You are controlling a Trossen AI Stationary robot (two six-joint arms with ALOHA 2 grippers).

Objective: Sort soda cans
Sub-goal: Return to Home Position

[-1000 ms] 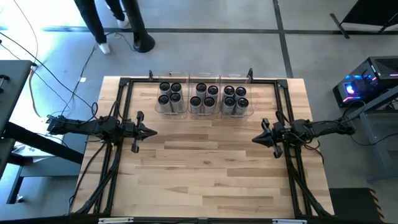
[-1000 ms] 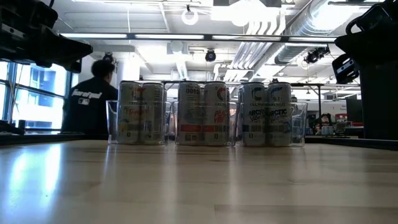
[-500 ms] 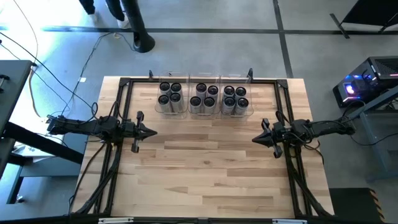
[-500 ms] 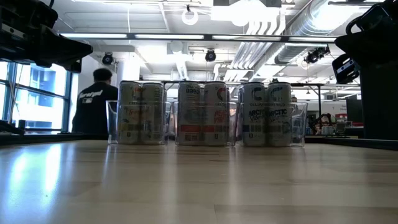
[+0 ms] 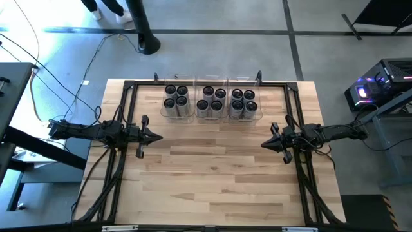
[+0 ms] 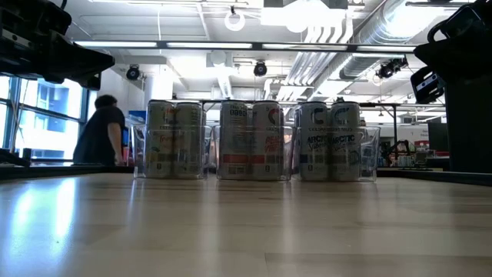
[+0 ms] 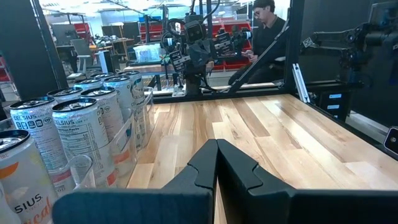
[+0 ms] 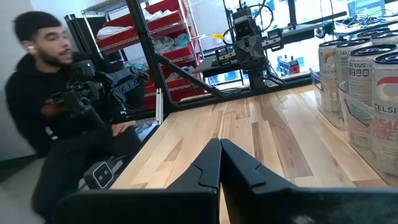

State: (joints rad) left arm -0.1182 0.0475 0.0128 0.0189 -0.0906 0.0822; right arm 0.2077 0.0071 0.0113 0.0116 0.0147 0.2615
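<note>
Several soda cans stand upright in three clear bins at the table's far middle: the left bin, the middle bin and the right bin. In the low view they show as three groups. My left gripper is shut and empty at the table's left side, pointing right; it also shows in its wrist view. My right gripper is shut and empty at the right side, pointing left; it also shows in its wrist view.
A black frame runs around the table's far and side edges. Bare wooden table lies between the grippers and toward the near edge. A person sits beyond the table's side; another person stands in the room behind.
Both arms have kept still. The person behind the table in the low view has moved toward the left.
</note>
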